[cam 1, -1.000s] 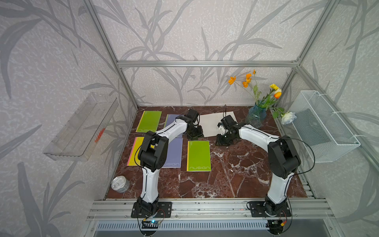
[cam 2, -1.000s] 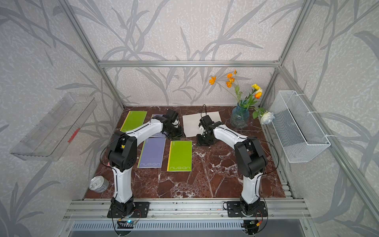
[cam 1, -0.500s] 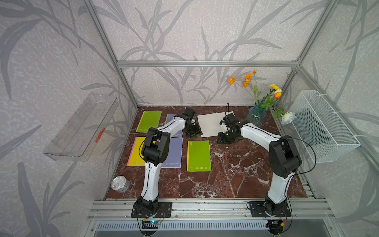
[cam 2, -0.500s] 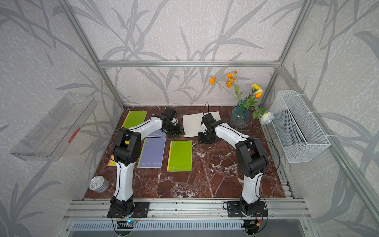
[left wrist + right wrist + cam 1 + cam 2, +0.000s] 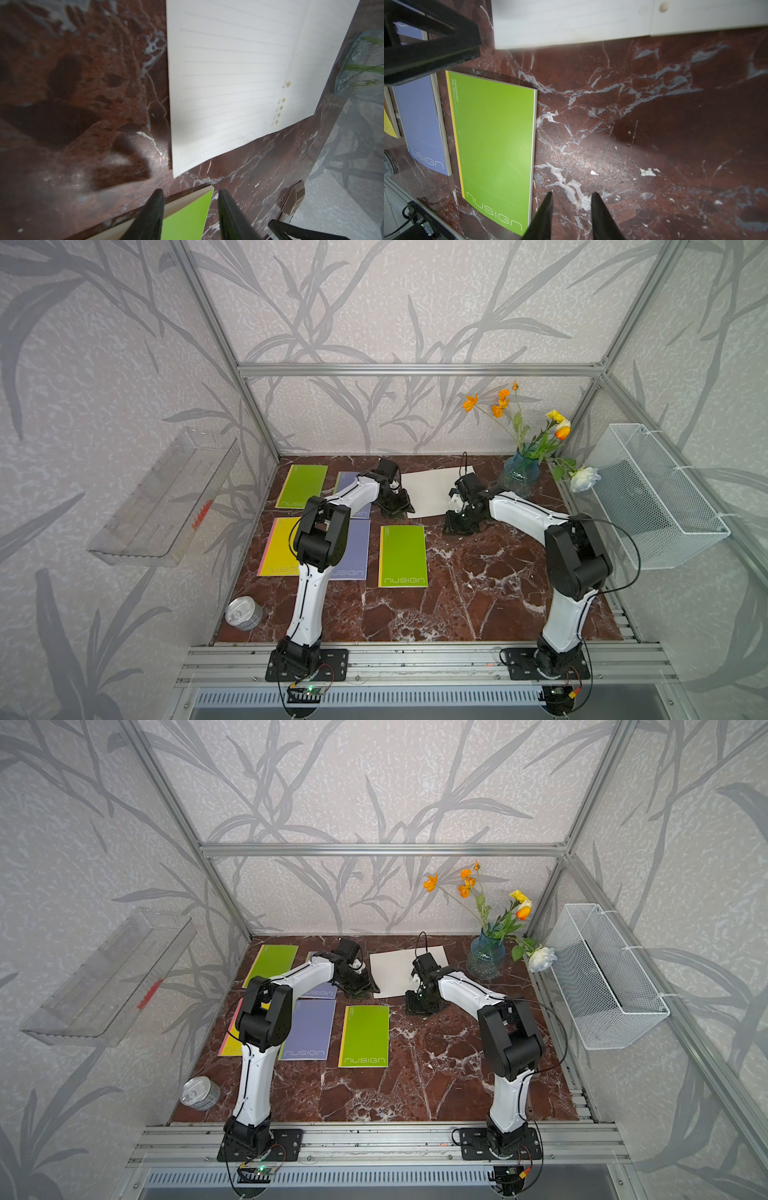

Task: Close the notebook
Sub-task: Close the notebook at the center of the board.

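The notebook (image 5: 428,493) lies open and flat at the back middle of the marble table, its lined white pages up; it also shows in a top view (image 5: 395,973) and in both wrist views (image 5: 239,72) (image 5: 571,20). My left gripper (image 5: 395,508) (image 5: 359,988) hangs low beside the notebook's front left corner. Its jaws (image 5: 189,195) are open and hold nothing; the corner of a closed green notebook (image 5: 187,212) shows past them. My right gripper (image 5: 459,524) (image 5: 419,1006) stands just off the notebook's front right edge, open over bare marble (image 5: 572,196).
Closed notebooks lie left of centre: green (image 5: 402,556), lilac (image 5: 353,556), yellow (image 5: 280,547), and at the back a green one (image 5: 301,485) and a lilac one (image 5: 349,489). A blue vase of flowers (image 5: 519,477) stands right of the open pages. A tin can (image 5: 243,614) sits front left.
The left arm's elbow has shifted slightly to the right and its wrist has turned a little by the notebook's corner. The right arm has barely moved. Neither gripper's opening has changed.
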